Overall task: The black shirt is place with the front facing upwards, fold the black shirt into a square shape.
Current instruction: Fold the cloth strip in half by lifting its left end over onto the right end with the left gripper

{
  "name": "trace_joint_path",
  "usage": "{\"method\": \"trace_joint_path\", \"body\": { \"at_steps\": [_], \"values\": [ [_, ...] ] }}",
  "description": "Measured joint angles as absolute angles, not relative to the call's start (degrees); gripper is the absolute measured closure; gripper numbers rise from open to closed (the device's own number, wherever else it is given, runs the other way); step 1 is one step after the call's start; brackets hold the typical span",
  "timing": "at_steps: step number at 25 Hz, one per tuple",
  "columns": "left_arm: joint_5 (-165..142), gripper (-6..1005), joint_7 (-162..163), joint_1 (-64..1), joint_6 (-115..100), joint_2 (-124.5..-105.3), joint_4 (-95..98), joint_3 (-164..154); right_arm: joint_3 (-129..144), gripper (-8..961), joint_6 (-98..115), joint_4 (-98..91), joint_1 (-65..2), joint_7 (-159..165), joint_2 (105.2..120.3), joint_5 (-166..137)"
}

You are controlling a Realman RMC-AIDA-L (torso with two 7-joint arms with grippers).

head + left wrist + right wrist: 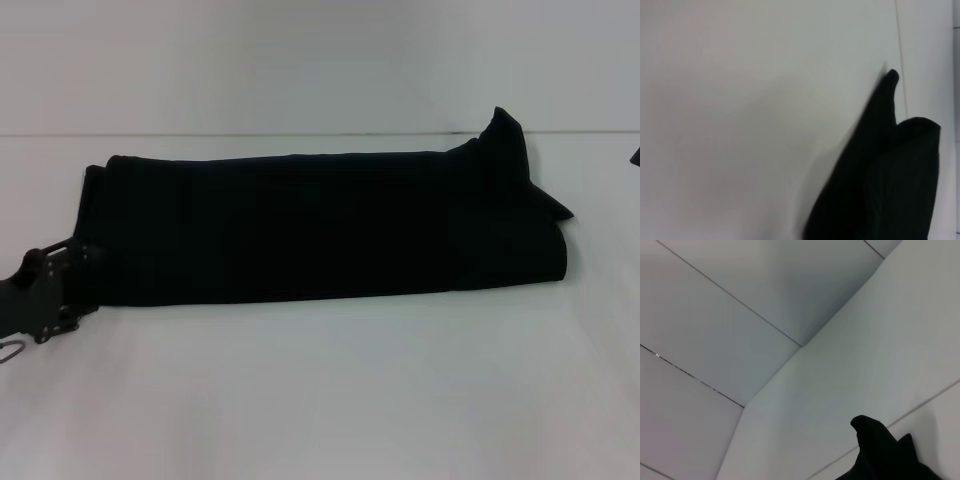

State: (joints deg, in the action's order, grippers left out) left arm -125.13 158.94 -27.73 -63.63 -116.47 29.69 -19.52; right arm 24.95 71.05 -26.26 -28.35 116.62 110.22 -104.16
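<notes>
Presently the black shirt lies across the middle of the white table as a long, narrow band, running from my left side to my right. I judge that its sides are already folded in lengthwise, since no sleeves spread out and none of the front lettering shows. At the right end a corner of cloth stands up in a peak and a small flap juts toward the edge, so that end is not flat; the right wrist view shows the same raised point against the pale wall. The band shape suits the task: what remains, in my judgement, is to bring one end over the other to shorten it into a square. The left gripper sits low at the shirt's left end, right at the cloth's edge, which is the sensible place to take hold for that end-over-end fold. Its jaws stand wide apart, but I cannot tell whether they have any cloth between them; the dark fabric and dark hardware merge there, and the left wrist view shows only shirt and table. The right gripper does not show in any view; only a dark sliver appears at the head view's right edge.
</notes>
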Motion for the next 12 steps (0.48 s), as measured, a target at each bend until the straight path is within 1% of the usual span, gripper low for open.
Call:
{"method": "trace_joint_path", "body": {
  "at_steps": [8, 12],
  "values": [
    [-121.53, 304, 150.90, -31.08, -63.89, -116.46, 29.35, -18.96, 24.86, 100, 71.01, -26.42, -28.38, 116.80, 110.04, -104.10],
    [-117.04, 307, 146.68, -30.72, -66.32, -116.39, 29.95, -18.92, 24.90, 100, 71.03, -26.34, -28.53, 116.85, 110.03, -104.12]
  ]
}}
